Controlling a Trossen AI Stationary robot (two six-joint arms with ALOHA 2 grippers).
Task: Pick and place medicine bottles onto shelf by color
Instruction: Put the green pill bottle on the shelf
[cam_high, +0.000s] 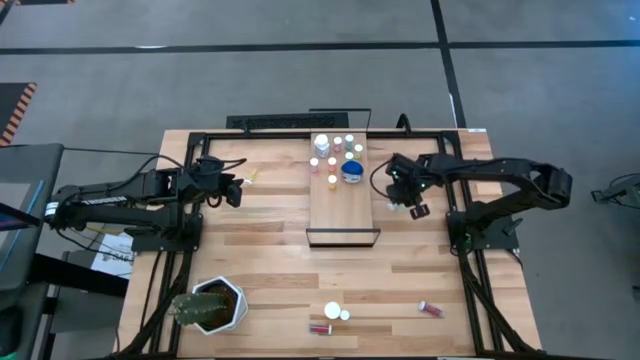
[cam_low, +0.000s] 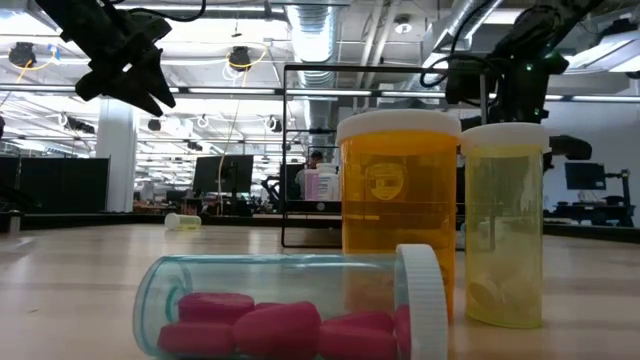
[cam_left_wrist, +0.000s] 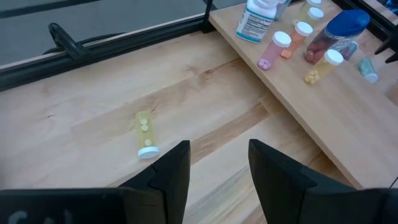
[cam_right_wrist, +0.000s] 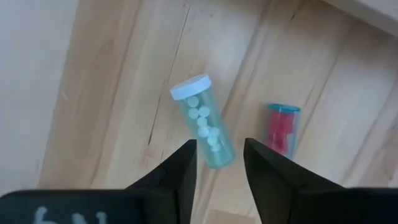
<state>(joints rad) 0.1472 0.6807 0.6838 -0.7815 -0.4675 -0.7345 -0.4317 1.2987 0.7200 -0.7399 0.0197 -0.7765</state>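
- Teal-tinted plastic marks the bottle (cam_right_wrist: 204, 121) lying on its side just ahead of the right gripper (cam_right_wrist: 219, 163), white cap pointing away from the jaws, which stand a little apart and hold nothing.
- To take it cleanly, I judge the gripper should turn so the fingers straddle the body crosswise, then descend at mid-length; closing along the axis would likely squirt it out.
- Just beside it, off one fingertip, lies a red-filled vial (cam_right_wrist: 281, 127); the closing fingers should avoid nudging it.
- Round white tablets show through the teal bottle's wall.
- Ahead of the left gripper (cam_left_wrist: 219, 163), whose fingers are parted and empty, a yellow vial (cam_left_wrist: 145, 132) rests on its side with a few pale tablets inside, its white cap nearer the jaws.
- Beyond and to one side of those jaws runs the shelf (cam_left_wrist: 323, 118), carrying a white labelled bottle (cam_left_wrist: 256, 18), a pink one (cam_left_wrist: 273, 50), orange and yellow ones and a blue-capped bottle (cam_left_wrist: 339, 34).
- In the low view a white-capped vial of pink tablets (cam_low: 285, 315) lies before two upright bottles.
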